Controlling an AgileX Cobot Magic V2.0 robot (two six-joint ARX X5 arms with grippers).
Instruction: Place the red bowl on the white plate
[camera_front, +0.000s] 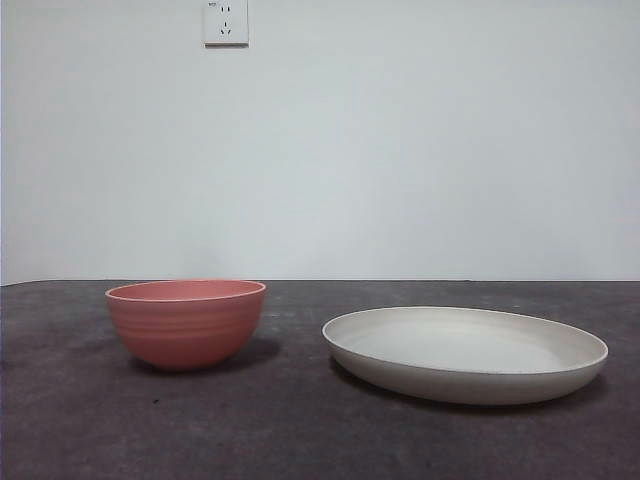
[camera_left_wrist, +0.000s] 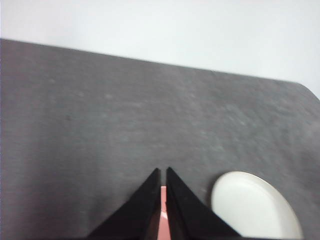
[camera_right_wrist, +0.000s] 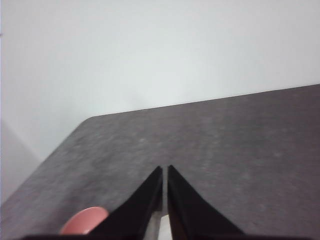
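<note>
The red bowl (camera_front: 186, 322) stands upright on the dark table at the left of the front view. The white plate (camera_front: 465, 352) lies flat to its right, apart from it and with nothing on it. Neither arm shows in the front view. My left gripper (camera_left_wrist: 163, 172) is shut and empty, high above the table; a strip of the bowl (camera_left_wrist: 163, 220) shows between its jaws and the plate (camera_left_wrist: 252, 207) beside them. My right gripper (camera_right_wrist: 165, 170) is shut and empty, also high; part of the bowl (camera_right_wrist: 86, 221) shows beside its jaws.
The dark grey table (camera_front: 300, 420) runs to a white wall with a socket (camera_front: 225, 22). The table's far edge and a rounded corner (camera_left_wrist: 305, 86) show in the left wrist view, another corner (camera_right_wrist: 90, 120) in the right wrist view.
</note>
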